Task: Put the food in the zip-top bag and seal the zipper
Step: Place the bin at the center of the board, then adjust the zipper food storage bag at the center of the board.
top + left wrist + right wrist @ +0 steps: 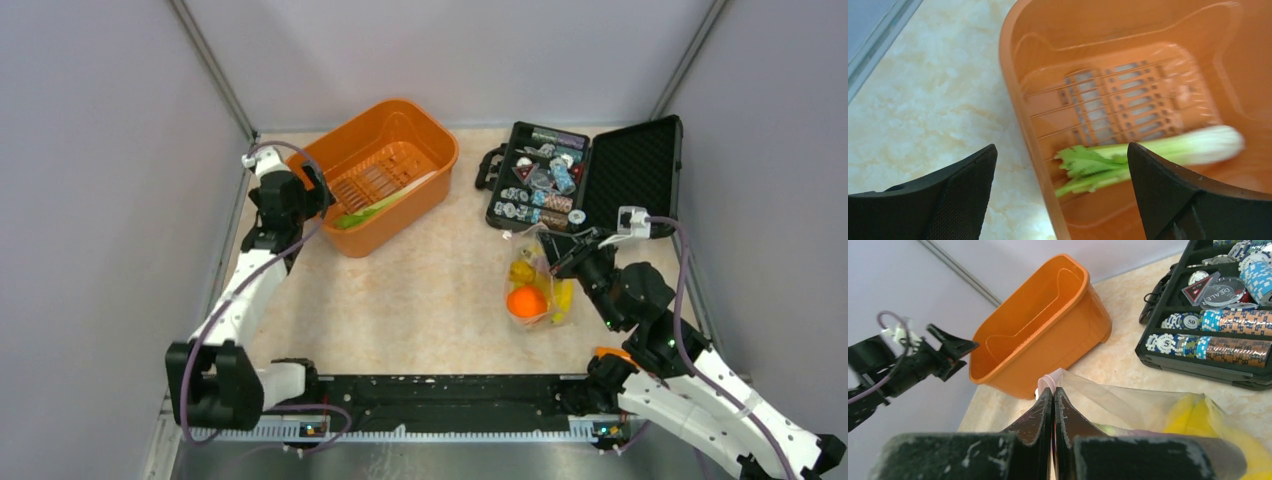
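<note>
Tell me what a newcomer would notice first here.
The orange basket at back left, green stalks lying inside, the open left gripper at its near-left edge. At right, the right gripper is shut on the mouth edge of the zip-top bag, which holds an orange and bananas. Behind it stands an open black case of chips.

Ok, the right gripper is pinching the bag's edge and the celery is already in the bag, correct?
No. The right gripper does pinch the edge of the bag, but the celery is not in the bag: it lies in the orange basket, as the left wrist view shows.
</note>
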Robot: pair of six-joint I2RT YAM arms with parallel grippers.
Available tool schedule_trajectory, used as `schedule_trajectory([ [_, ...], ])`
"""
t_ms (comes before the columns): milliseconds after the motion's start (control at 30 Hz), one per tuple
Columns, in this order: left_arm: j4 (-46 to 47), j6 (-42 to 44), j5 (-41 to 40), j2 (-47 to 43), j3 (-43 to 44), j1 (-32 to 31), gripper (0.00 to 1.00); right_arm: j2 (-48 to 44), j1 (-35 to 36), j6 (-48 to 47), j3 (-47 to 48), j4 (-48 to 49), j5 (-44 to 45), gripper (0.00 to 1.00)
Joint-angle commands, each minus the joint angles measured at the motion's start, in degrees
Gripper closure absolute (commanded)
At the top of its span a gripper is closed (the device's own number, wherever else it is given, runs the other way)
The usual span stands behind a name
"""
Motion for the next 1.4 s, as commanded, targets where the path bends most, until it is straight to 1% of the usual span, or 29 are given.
schedule_trajectory([
  [0,-2.4,3.7,11.1,-10.8,4.9,0.3,0.01,2.5,-0.3,2.9,3.3,2.9,1.2,1.0],
  [67,-4.5,1.9,23.0,-13.3,5.7,0.0,0.03,3.9,-0.4,4.5,3.1,3.9,1.9,1.0],
  [133,-4.6,-0.6,33.0,-14.7,5.4,-3.5,0.05,5.2,-0.4,5.8,2.8,5.2,2.7,1.0],
  [167,-4.5,-1.1,36.1,-15.0,5.3,-6.6,0.06,5.7,-0.4,6.6,2.5,6.0,3.2,1.0],
  [200,-5.4,-1.2,36.0,-15.1,5.6,-11.4,0.07,6.4,-0.3,7.3,2.3,6.8,3.6,1.0],
  [300,-6.8,-2.6,31.2,-14.5,5.8,-26.4,0.04,7.8,-0.4,8.4,1.6,9.6,3.9,1.0],
  [400,-2.4,-8.2,30.1,-12.0,4.1,-34.8,0.05,8.8,-0.4,9.5,1.1,10.4,4.1,1.0],
  [500,0.2,-9.7,24.1,-8.7,4.1,-42.9,0.04,9.4,-0.3,10.3,0.7,12.3,3.2,1.0],
  [600,2.1,-10.1,22.1,-5.3,6.0,-47.9,0.04,9.4,-0.4,10.6,0.4,12.2,2.7,1.0],
  [700,4.1,-9.9,21.9,-2.5,6.2,-50.2,0.05,9.0,-0.3,10.8,0.1,11.8,1.6,1.0],
  [767,4.2,-9.7,20.2,-0.7,6.4,-51.6,0.09,8.6,-0.3,11.0,-0.6,11.6,1.6,1.0],
  [800,4.2,-9.9,20.2,0.1,6.7,-51.9,0.12,8.3,-0.4,11.2,-0.8,11.5,1.6,1.0],
  [833,4.2,-10.2,20.7,0.6,7.1,-52.3,0.17,7.9,-0.4,11.3,-0.9,11.2,1.6,1.0],
  [900,3.9,-9.3,17.8,0.8,7.7,-54.1,0.24,7.3,-0.4,11.2,-0.8,10.9,0.9,1.0],
  [967,3.3,-7.8,16.0,1.8,7.8,-54.6,0.35,6.6,-0.3,10.8,-1.1,10.9,-0.6,1.0],
  [1033,3.1,-6.9,16.3,3.3,8.4,-54.8,0.51,5.4,-0.3,10.1,-1.9,11.3,-2.3,1.0],
  [1133,6.7,-6.7,20.2,5.4,8.6,-55.1,0.72,2.6,-0.3,8.6,-3.0,11.3,-4.0,1.0],
  [1200,6.6,-5.7,21.4,6.3,9.3,-55.4,0.9,0.8,-0.4,6.0,-3.8,11.8,-6.7,1.0],
  [1233,6.2,-4.7,21.2,6.2,9.4,-55.4,0.97,-0.1,-0.4,4.6,-4.0,11.8,-8.4,0.97],
  [1267,5.8,-3.5,20.4,5.8,9.5,-55.5,1.0,-0.8,-0.4,2.2,-4.0,12.0,-10.6,0.84],
  [1300,5.4,-2.1,19.4,5.0,9.5,-55.4,1.0,-1.3,-0.3,-0.6,-3.6,11.6,-12.9,0.68],
  [1333,5.0,-0.3,18.6,4.2,9.5,-55.4,1.0,-1.8,-0.4,-3.0,-3.1,11.0,-14.6,0.58],
  [1367,3.5,1.8,17.8,3.4,9.9,-55.3,1.0,-2.2,-0.4,-5.4,-2.1,8.7,-15.4,0.52],
])
